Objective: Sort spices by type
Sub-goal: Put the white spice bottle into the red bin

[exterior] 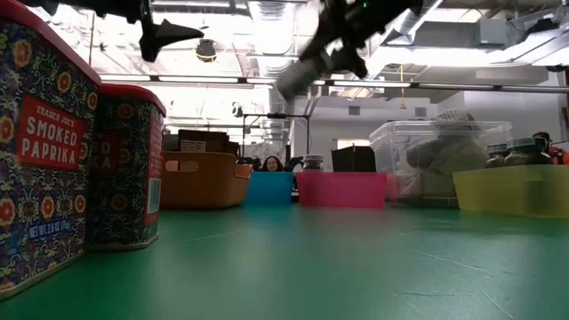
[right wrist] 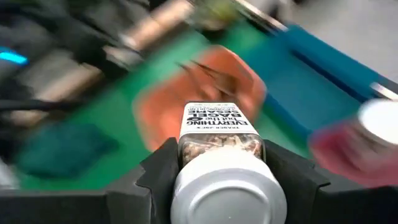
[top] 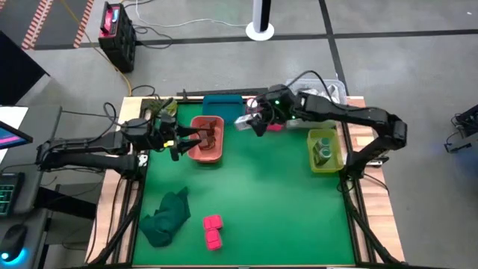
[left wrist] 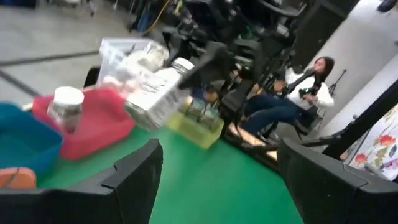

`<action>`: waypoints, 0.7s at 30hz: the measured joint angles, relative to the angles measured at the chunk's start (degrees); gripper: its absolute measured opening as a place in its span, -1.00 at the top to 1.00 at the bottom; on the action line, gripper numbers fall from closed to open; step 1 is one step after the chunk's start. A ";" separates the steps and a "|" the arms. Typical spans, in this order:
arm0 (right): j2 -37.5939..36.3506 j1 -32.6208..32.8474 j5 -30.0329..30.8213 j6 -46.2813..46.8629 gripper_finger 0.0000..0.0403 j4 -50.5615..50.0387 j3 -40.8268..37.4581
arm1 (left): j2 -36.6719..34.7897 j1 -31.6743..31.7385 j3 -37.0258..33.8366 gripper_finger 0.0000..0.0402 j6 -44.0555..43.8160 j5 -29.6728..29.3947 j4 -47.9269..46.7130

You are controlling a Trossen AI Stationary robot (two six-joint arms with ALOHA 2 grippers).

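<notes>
Right wrist view: right gripper (right wrist: 224, 163) clamps white-topped jar (right wrist: 221, 155) btwn fingers, beside orange bin (right wrist: 161, 106).

tin (exterior: 44, 151): "TRADER JOE'S SMOKED PAPRIKA" | jar (right wrist: 221, 155): "EVERYTHING but the BAGEL", seen upside down

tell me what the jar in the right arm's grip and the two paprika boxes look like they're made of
Jar in the right end effector: clear body, glass or hard plastic, since the seasoning shows through; its cap looks like smooth matte white plastic or metal, with a printed paper label.
Paprika boxes: probably printed tins, judging by the rolled rims, rounded corners and glossy patterned sides, though coated card is possible.
</notes>
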 joint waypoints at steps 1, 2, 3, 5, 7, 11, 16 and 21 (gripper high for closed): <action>0.46 -0.60 1.50 -0.42 -0.10 -3.39 1.05 | 0.03 -0.02 0.00 -0.49 -0.31 -0.02 -0.62; 1.33 -1.33 3.00 -0.86 -0.10 -6.90 1.99 | 0.14 -0.02 -0.01 -0.49 -0.56 0.00 -0.81; 2.41 -1.96 4.07 -1.31 -0.10 -10.05 3.11 | 0.36 -0.01 0.00 -0.49 -0.90 -0.02 -0.67; 3.91 -3.12 5.55 -2.66 -0.10 -13.90 5.73 | 0.48 0.13 0.00 -0.49 -1.49 -0.03 -0.68; 5.90 -4.12 6.63 -5.20 -0.10 -17.91 8.72 | 0.63 0.16 0.00 -0.49 -1.75 -0.03 -0.77; 10.86 -5.49 9.21 -11.97 -0.10 -25.94 14.29 | 0.40 0.33 0.00 -0.49 -1.94 0.04 -2.88; 17.31 -8.18 9.95 -16.42 -0.10 -33.70 19.83 | 0.39 0.33 0.00 -0.49 -2.90 0.42 -5.99; 22.14 -10.37 11.44 -17.75 -0.10 -35.22 22.17 | 0.38 0.33 0.00 -0.49 -3.65 0.58 -7.15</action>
